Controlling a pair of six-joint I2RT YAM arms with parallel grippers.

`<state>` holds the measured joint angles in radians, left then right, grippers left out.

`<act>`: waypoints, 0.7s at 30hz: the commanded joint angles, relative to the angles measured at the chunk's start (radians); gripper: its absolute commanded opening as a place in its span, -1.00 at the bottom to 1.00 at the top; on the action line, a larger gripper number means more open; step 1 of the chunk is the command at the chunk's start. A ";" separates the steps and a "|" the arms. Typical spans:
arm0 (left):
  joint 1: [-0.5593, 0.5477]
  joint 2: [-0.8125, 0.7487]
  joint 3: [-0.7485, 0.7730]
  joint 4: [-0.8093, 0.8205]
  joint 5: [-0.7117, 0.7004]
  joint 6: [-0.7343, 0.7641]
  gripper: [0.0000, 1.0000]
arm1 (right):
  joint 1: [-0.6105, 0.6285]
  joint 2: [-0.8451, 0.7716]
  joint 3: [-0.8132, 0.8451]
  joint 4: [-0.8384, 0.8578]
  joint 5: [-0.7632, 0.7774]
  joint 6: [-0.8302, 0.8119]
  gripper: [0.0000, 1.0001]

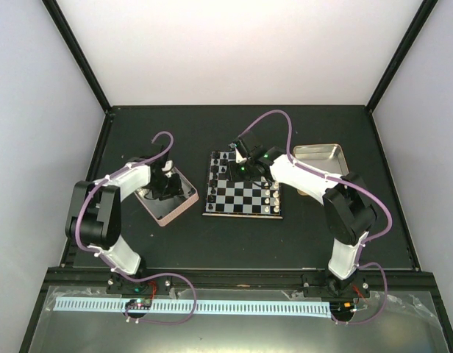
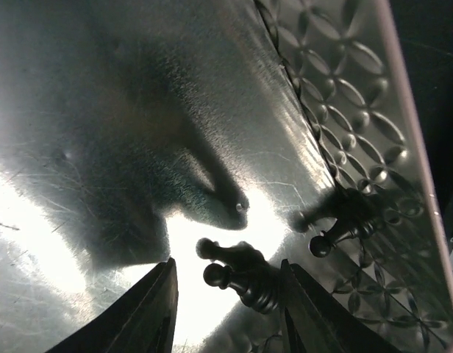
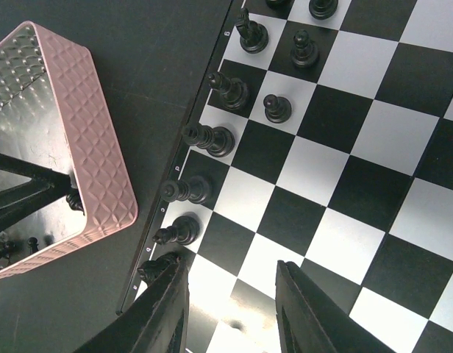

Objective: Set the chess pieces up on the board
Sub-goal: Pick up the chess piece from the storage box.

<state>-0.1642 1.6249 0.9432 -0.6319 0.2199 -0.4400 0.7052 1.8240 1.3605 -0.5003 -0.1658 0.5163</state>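
Observation:
My left gripper (image 2: pixel 228 268) is down inside the pink-rimmed tin (image 1: pixel 168 202), its jaws open. A black pawn (image 2: pixel 245 283) lies on its side on the tin floor between them, its base close against the right finger (image 2: pixel 307 309). A second black pawn (image 2: pixel 344 232) lies by the tin's patterned wall. My right gripper (image 3: pixel 232 266) hovers open over the board (image 3: pixel 322 169) near its far left corner, nothing between its fingers. Several black chess pieces (image 3: pixel 212 138) stand along the board's left edge, with three pawns (image 3: pixel 278 109) in the adjoining column. A black knight (image 3: pixel 157 268) shows partly behind my right gripper's left finger.
The pink tin (image 3: pixel 94 147) sits just left of the board (image 1: pixel 243 193), with a narrow strip of dark table between. A silver tin (image 1: pixel 320 158) stands at the board's right, behind the right arm. Pale pieces (image 1: pixel 274 195) line the board's right side.

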 commanded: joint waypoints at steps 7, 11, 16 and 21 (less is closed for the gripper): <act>-0.006 0.050 0.002 0.041 0.069 -0.081 -0.25 | -0.005 -0.028 -0.011 0.012 -0.005 0.005 -0.33; -0.005 0.028 -0.051 0.115 0.067 -0.153 -0.34 | -0.005 -0.026 -0.012 0.011 -0.007 0.004 -0.33; -0.005 0.007 -0.134 0.259 0.094 -0.252 -0.36 | -0.004 -0.028 -0.014 0.008 -0.009 0.002 -0.33; -0.006 -0.006 -0.169 0.315 0.066 -0.312 -0.48 | -0.005 -0.031 -0.014 0.003 -0.008 -0.004 -0.33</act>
<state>-0.1650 1.6157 0.8158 -0.3790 0.3115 -0.6716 0.7052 1.8240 1.3605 -0.5007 -0.1673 0.5186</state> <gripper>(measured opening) 0.280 0.335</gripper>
